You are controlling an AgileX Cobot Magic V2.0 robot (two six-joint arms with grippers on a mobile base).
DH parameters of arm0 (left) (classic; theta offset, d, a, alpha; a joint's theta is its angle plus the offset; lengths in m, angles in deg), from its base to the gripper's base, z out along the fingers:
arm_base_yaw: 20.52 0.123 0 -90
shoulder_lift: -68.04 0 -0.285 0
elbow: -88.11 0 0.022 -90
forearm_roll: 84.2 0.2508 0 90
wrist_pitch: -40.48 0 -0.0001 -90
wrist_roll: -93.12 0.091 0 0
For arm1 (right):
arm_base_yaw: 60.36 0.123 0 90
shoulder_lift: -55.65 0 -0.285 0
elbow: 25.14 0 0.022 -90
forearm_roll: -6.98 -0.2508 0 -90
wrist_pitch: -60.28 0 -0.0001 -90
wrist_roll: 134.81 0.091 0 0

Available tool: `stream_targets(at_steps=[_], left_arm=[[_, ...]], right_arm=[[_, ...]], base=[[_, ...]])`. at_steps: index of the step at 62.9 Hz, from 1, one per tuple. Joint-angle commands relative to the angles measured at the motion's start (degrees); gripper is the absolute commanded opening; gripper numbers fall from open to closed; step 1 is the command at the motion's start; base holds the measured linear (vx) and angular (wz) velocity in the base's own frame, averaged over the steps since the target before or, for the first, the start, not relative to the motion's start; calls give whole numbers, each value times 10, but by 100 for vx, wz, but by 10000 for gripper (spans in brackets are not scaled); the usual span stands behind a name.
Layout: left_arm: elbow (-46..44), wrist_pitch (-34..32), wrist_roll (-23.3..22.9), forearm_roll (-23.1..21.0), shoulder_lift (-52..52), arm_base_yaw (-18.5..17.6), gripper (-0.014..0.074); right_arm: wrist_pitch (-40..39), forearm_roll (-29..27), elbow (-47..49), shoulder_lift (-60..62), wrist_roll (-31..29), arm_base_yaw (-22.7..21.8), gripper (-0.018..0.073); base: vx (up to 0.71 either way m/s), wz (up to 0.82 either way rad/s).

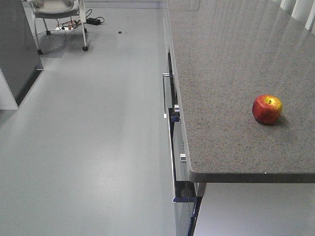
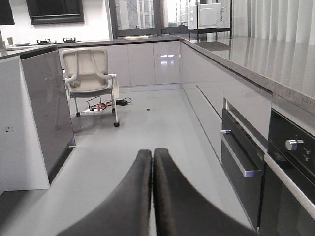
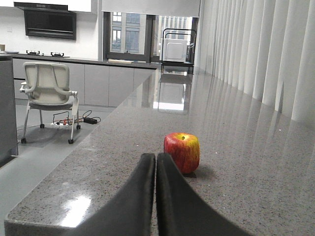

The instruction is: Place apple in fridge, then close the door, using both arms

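Right jaws: clenched on nothing, bottom centre of the right wrist view, low over the bench [image 3: 236, 196].
Left jaws: clenched, empty, bottom centre of the left wrist view, floor [image 2: 147, 123] beyond.
Apple [image 3: 182, 152]: stem up on the bench, mid-frame, near the right jaws but apart from them.
Chair [image 2: 91, 73]: upper left, well apart.

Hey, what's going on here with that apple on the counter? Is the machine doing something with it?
A two-armed robot looks to be at the very start of its job. The glossy red and yellow apple sits alone on the grey speckled stone counter, untouched. The right gripper is shut and empty, low over the counter, with the apple just ahead of it. The left gripper is also shut and empty, pointing out over the pale grey floor toward a cream office chair.
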Motion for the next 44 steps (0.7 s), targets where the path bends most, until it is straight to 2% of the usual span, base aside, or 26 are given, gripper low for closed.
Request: stream_targets(at_steps=[1, 26, 32, 36, 42, 44], left_arm=[[16, -44, -1, -4, -8, -3, -7], [16, -44, -1, -4, -8, -3, -7], [16, -44, -1, -4, -8, -3, -7], [16, -44, -1, -4, -8, -3, -7], [16, -44, -1, -4, -8, -3, -7], [16, -44, -1, -4, -8, -3, -7]], right_arm=[[-46, 3, -8, 10, -6, -2, -3], [-47, 3, -8, 10, -5, -2, -3], [-71, 1, -7, 10, -3, -2, -3], [-89, -9, -7, 10, 18, -2, -3], [-119, -57, -5, 10, 75, -2, -3], [-116, -65, 0, 9, 79, -2, -3]], base=[[0, 0], [0, 0], [0, 0], [0, 0], [0, 0], [0, 0]])
